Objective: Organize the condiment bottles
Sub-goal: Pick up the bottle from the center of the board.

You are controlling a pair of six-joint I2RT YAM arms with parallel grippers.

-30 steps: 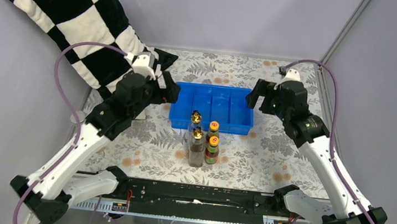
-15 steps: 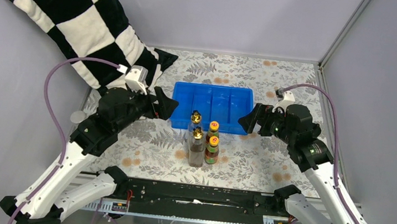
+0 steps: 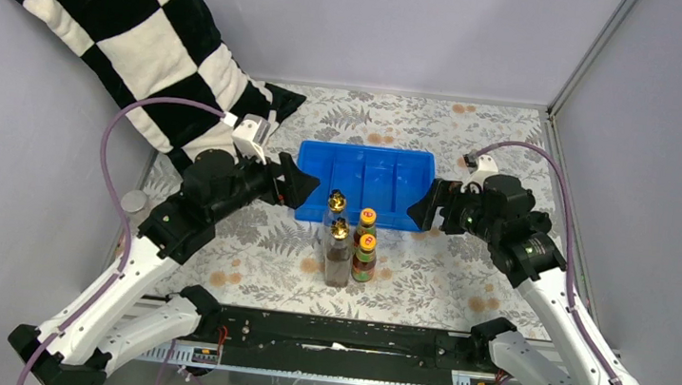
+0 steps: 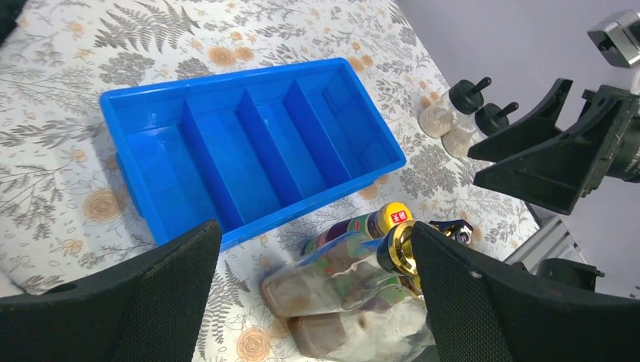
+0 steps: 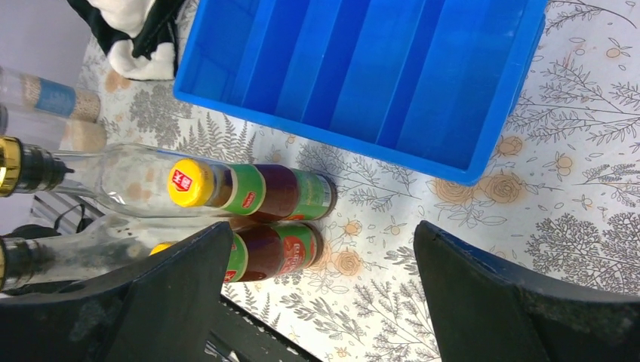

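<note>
A blue 4-compartment tray [image 3: 365, 171] sits on the floral tablecloth [image 3: 462, 282] near a checkered pillow [image 3: 116, 25].

I see a bright blue tray [image 3: 395, 184] on a bench [image 3: 462, 282] printed with grey ferns and orange blossoms on white. The pillow [image 3: 98, 14] is checked black and white. The dark bottles [image 5: 256, 192] carry yellow caps and green-and-red labels. The clear bottles [image 3: 338, 257] have gold spouts, and the shakers [image 4: 440, 119] have black caps.
</note>
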